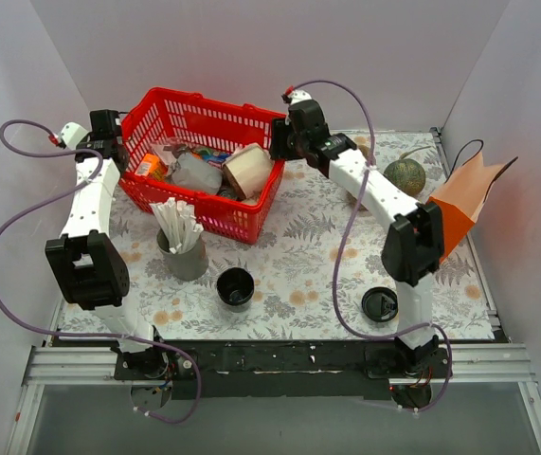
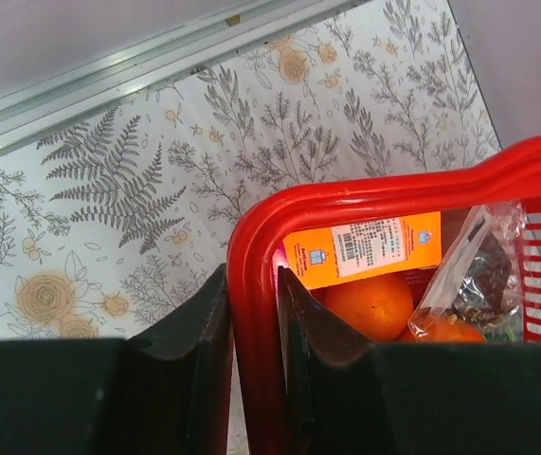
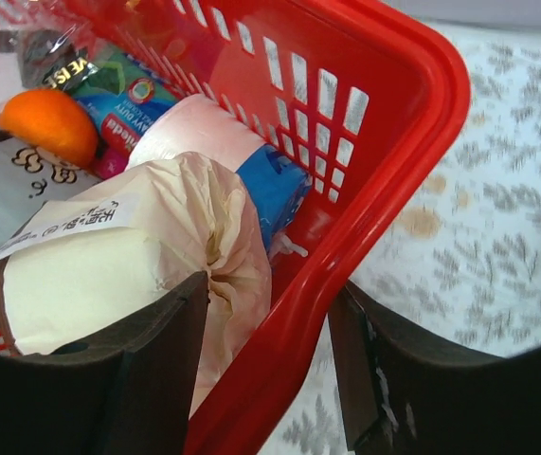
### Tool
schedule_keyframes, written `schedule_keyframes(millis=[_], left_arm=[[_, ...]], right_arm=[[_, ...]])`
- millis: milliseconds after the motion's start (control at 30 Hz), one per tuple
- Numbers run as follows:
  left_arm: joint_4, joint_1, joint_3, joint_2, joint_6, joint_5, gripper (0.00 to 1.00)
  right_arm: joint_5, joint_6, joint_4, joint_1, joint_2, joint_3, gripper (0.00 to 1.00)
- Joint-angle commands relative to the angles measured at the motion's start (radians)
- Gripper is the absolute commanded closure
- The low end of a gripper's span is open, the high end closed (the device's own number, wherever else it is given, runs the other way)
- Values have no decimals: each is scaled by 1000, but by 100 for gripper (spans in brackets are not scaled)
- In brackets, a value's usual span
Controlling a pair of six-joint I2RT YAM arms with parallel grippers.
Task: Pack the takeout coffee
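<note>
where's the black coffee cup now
Top view: the coffee cup stands on the table left of centre, just right of the grey cup, in front of the red basket.

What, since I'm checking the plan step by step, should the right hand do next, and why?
Probably open the right hand to release the red basket rim. Its jaws straddle that rim with a gap on the inner side, while the left hand is shut on the opposite rim. The takeout coffee stands outside the basket, so a free hand looks needed.

Bright even light, soft faint shadows
</note>
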Motion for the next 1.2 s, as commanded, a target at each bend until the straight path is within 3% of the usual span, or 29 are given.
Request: schedule_keyframes(millis=[0, 300, 433, 467, 500, 600, 667, 700, 800, 833, 967, 1167], left_arm=[[38, -41, -1, 16, 23, 122, 100], [96, -6, 56, 68, 38, 110, 96], [125, 19, 51, 75, 14, 124, 96], [133, 20, 50, 75, 14, 129, 94], [141, 20, 44, 68, 14, 132, 92], [178, 20, 37, 53, 37, 158, 69], [201, 20, 43, 48, 67, 210, 61], [202, 22, 57, 44, 80, 228, 45], [207, 20, 60, 10, 97, 261, 17], [216, 20, 48, -20, 97, 264, 2], [202, 20, 43, -92, 101, 308, 2], [47, 20, 106, -180, 124, 227, 2]], right_arm=[[-111, -134, 237, -19, 209, 346, 53], [-409, -42, 761, -74, 463, 403, 54], [-351, 15, 933, -65, 555, 448, 50], [-311, 23, 1055, -64, 565, 418, 46], [-291, 27, 1094, -62, 581, 426, 41], [-191, 27, 1125, -59, 682, 584, 28], [-136, 46, 1185, -61, 694, 585, 23], [-136, 58, 1219, -64, 681, 537, 15], [-170, 52, 1230, -70, 592, 456, 6], [-183, 34, 1196, -70, 545, 448, 5], [-223, 7, 1049, -73, 386, 385, 2], [-233, 10, 842, -84, 89, 177, 2]])
